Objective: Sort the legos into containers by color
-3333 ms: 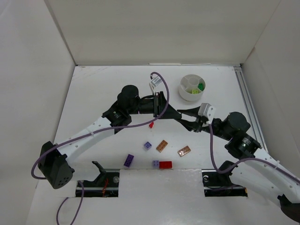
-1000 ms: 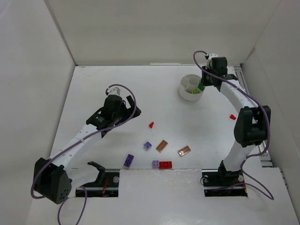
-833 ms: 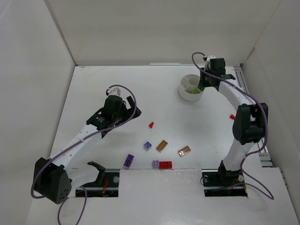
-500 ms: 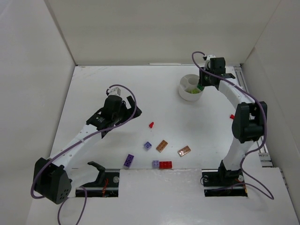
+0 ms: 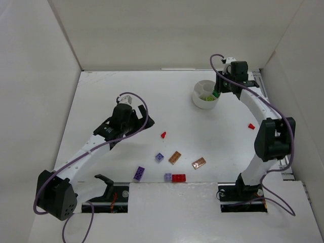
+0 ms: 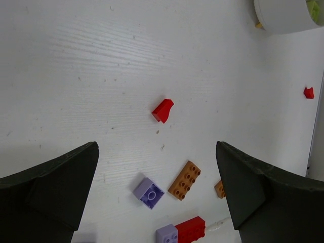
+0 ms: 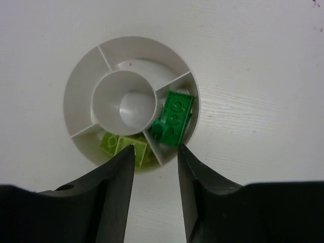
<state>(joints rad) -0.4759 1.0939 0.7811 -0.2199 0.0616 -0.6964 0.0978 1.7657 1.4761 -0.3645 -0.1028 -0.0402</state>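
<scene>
table (image 5: 101, 96): white; loose legos lie in a patch near-centre; dish sits far R
L gripper (image 6: 156, 145): mine; fingers spread as wide as they go, nothing held; hovers mid-table, aimed at the loose patch
R gripper (image 7: 155, 149): mine; fingers partly apart, narrow gap, nothing between them; hangs over the dish's R rim
dish (image 7: 68, 101): round, white, wedge sections round a centre cup; cup looks empty
dark green brick (image 7: 176, 117): lies in one wedge just ahead of my R fingers, not gripped; a smaller green bit is against it
lime bricks (image 7: 124, 145): next wedge over; a wall keeps them from the green
red brick (image 5: 178, 177): near edge, touching or just beside a lilac brick (image 5: 167, 177)
orange-brown plates (image 5: 175, 157): two, flat, mid-patch, apart from each other
purple brick (image 5: 139, 173): L end of patch
small red brick (image 6: 163, 110): the one that counts; lies straight ahead of my L gripper, within the span of its fingers but farther out; long axis slants across the gap, so I'd guess a wrist twist before closing; L far nearer than R
far red bit (image 5: 250, 126): alone at R side beside my R arm; R nearer for that one
</scene>
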